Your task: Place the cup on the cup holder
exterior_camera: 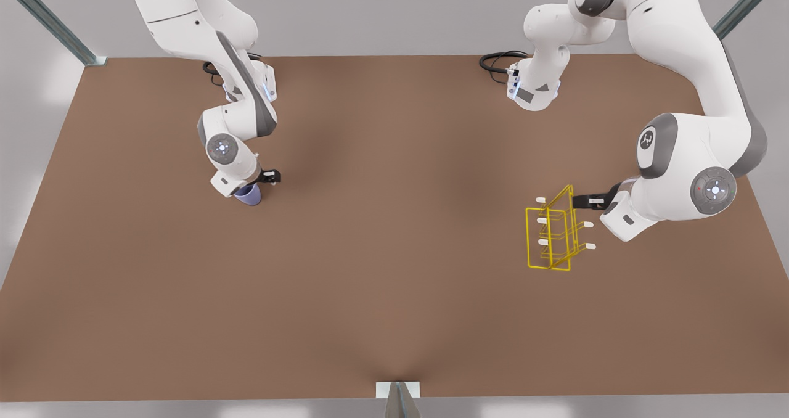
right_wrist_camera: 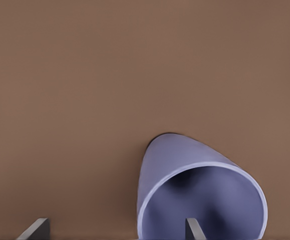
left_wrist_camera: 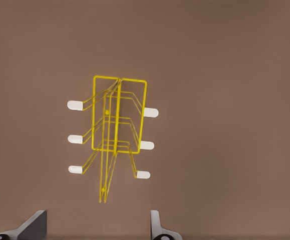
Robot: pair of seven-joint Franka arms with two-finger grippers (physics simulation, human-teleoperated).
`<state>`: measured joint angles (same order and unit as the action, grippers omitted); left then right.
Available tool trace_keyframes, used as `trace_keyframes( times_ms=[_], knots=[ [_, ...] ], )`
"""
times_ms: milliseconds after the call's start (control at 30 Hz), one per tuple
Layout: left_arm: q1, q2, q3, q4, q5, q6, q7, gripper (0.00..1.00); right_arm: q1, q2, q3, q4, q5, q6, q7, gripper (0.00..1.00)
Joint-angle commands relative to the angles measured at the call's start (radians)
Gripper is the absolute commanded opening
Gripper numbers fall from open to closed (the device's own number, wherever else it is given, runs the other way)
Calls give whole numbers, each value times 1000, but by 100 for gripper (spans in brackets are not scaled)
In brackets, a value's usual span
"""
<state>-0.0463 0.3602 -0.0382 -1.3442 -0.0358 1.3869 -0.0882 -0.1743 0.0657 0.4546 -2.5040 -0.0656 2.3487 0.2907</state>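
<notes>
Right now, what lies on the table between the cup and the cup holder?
Nothing: in the front view, bare brown table separates the cup from the cup holder.

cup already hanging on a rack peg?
No. The cup sits on the table under the right hand, far from the cup holder.

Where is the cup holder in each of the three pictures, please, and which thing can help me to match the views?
Front view: the cup holder stands on the table toward the front view's right, beside the left gripper.
Left wrist view: the holder is central, beyond that gripper's fingertips.
Right wrist view: not in it; the cup is there.
Shared landmark: the brown table.
</notes>
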Motion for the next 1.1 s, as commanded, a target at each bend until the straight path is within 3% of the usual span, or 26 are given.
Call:
trace_keyframes(
  times_ms=[0,367,400,433,1067],
  knots=[
    [2,-1,0,0,1,-2,-1,100,1,8,1,-1,1,31,12,100],
    [-12,-1,0,-1,1,-2,-27,100,-4,34,1,-19,0,60,8,98],
    [-12,-1,0,-1,1,-2,-27,100,-4,39,1,-19,0,60,8,57],
    [-12,-1,0,-1,1,-2,-27,100,-5,40,1,-19,-2,60,8,23],
    [-12,0,0,-1,1,-3,-28,100,-13,2,1,-9,-6,17,7,21]
  ],
)
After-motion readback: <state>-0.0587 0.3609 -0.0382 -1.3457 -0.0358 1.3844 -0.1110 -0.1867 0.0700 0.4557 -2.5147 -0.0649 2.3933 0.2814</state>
